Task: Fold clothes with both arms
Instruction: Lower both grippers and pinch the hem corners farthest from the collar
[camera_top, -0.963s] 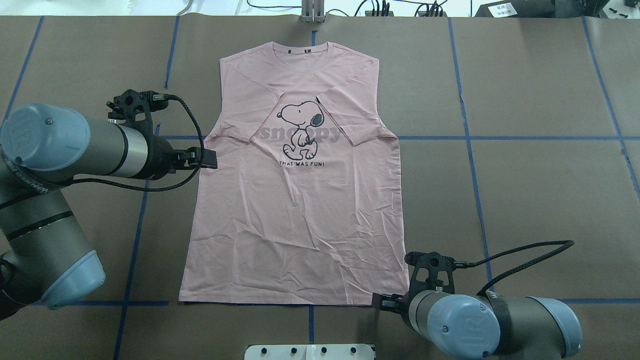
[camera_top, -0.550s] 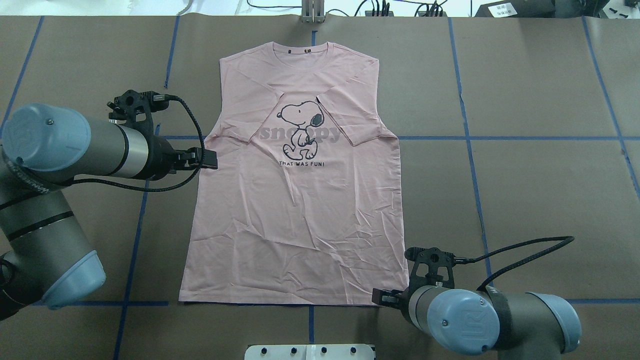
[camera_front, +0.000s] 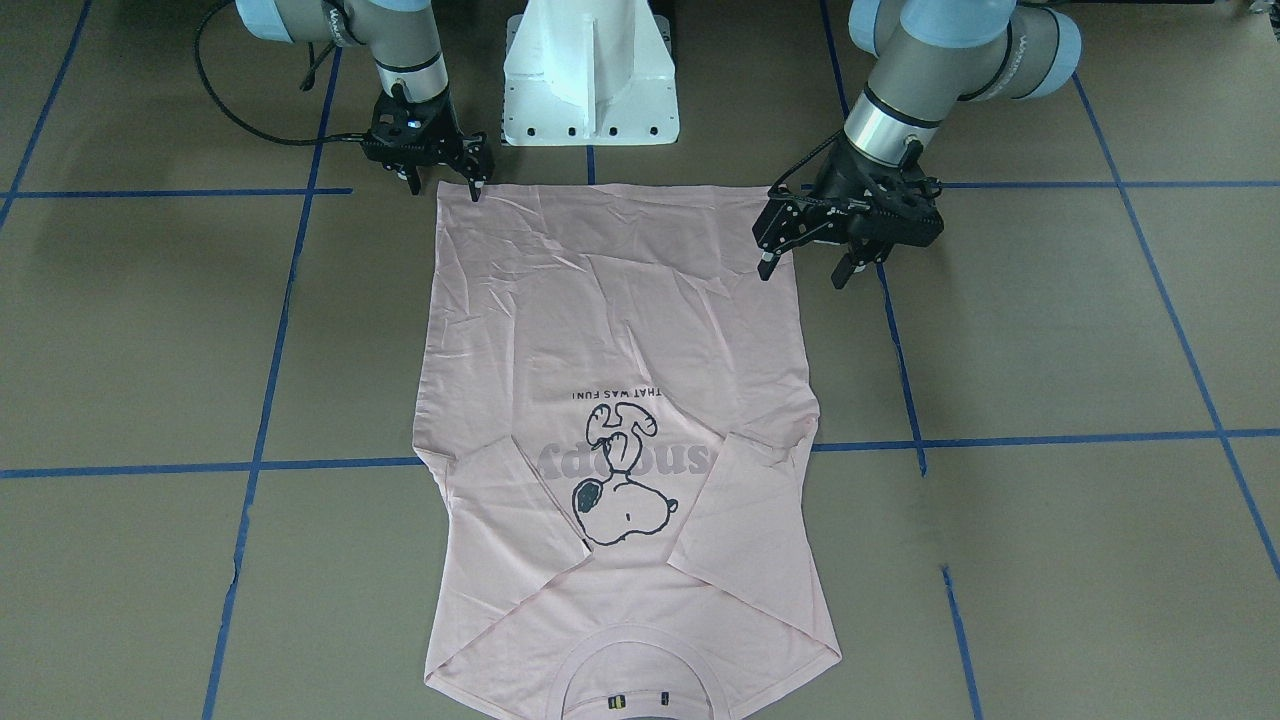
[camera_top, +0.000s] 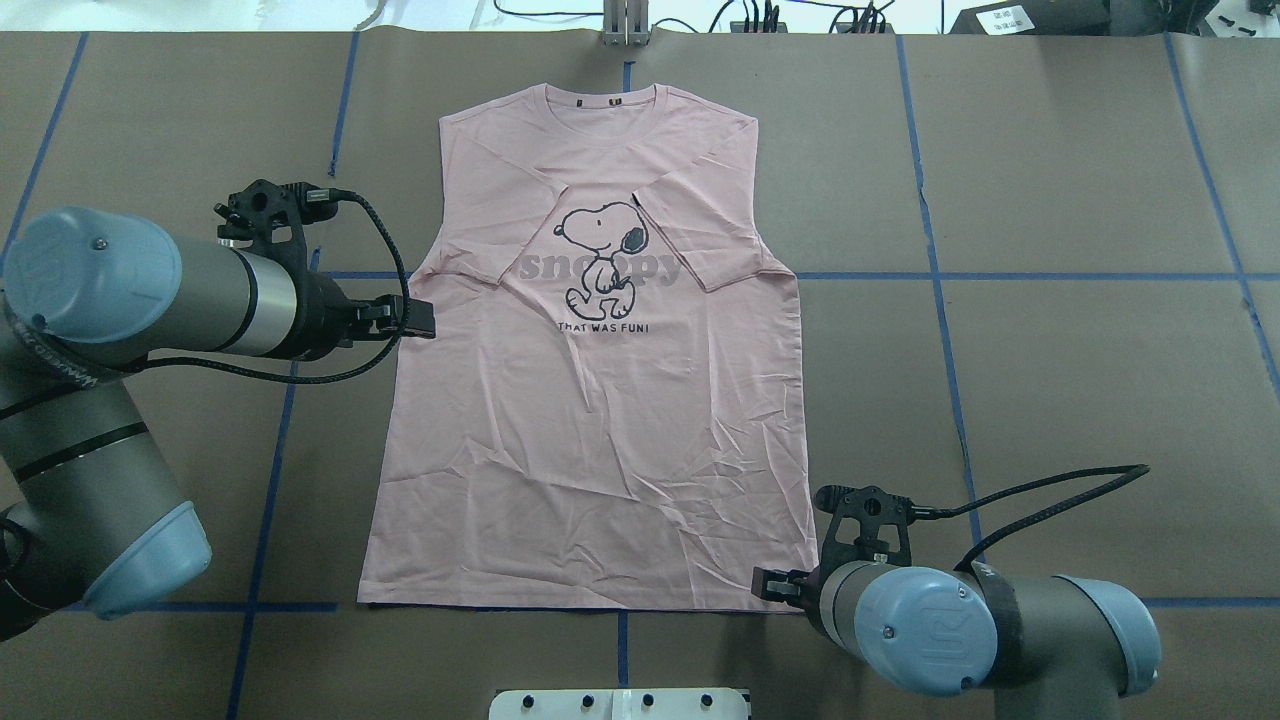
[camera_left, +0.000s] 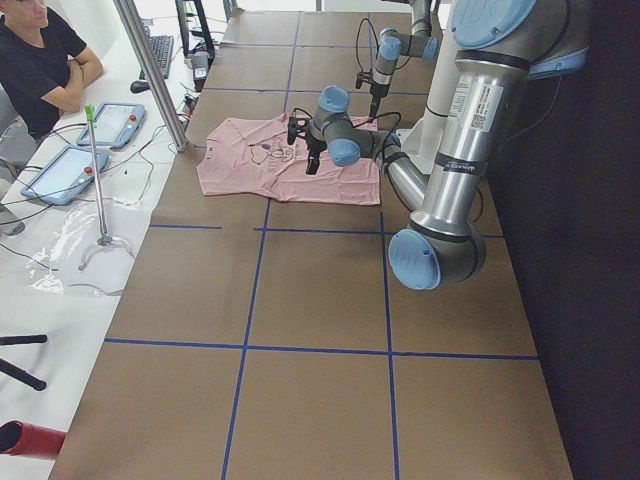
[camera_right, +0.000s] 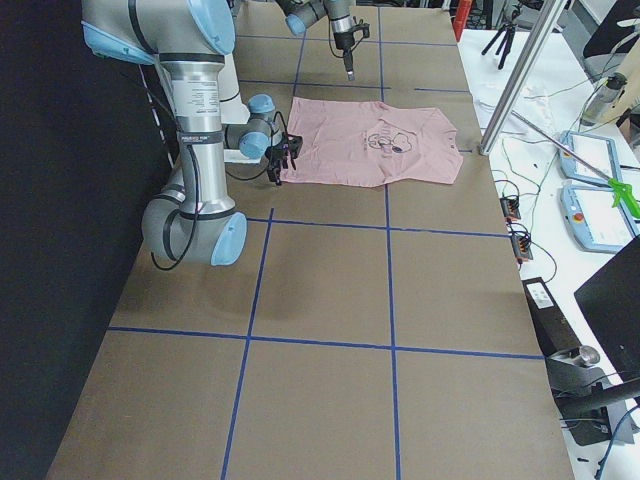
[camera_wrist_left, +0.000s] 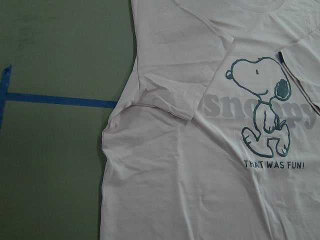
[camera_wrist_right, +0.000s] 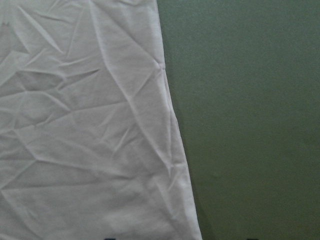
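While the pink Snoopy T-shirt (camera_top: 600, 450) lies flat, the left hand (camera_front: 802, 270) and right hand (camera_front: 447, 186) hang unclenched at its side edge and hem corner, probably to pinch there.

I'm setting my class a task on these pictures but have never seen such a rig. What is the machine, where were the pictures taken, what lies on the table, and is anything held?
It is a robot: left arm and right arm, each ending in a two-finger end effector. One camera looks down from behind it, one faces it, two watch from the ends of the table, one rides each wrist. A pink T-shirt lies flat on the table, print up, sleeves folded inward. The left end effector is open at the shirt's side edge, the right end effector at a hem corner. Nothing is held.
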